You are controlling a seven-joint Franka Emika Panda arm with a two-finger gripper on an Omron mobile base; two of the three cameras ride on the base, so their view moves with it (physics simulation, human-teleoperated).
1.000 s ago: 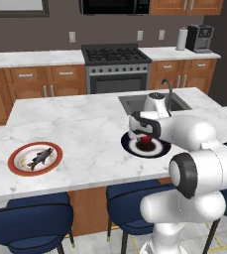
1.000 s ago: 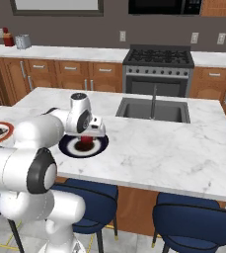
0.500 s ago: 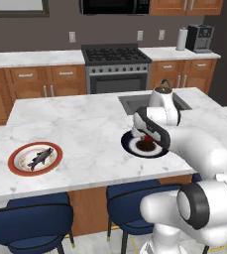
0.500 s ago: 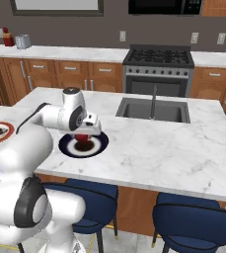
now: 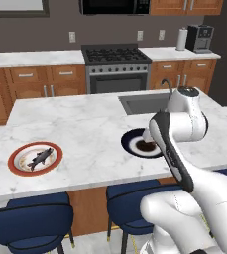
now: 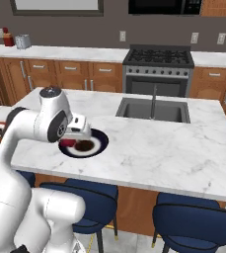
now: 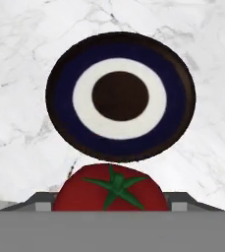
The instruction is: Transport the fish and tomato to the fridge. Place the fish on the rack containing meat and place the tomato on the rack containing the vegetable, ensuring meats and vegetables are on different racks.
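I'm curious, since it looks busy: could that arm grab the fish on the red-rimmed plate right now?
Probably not yet. Nothing covers the fish on its red-rimmed plate, but the jaws look closed around the tomato, well along the counter from it.

free: bare marble island top (image 5: pixel 90 129) between fish plate (image 5: pixel 35 158) and dark blue plate (image 7: pixel 120 96) | obstacles: faucet (image 6: pixel 154 100), sink (image 6: pixel 154 109) behind; stools (image 6: pixel 203 227) below edge
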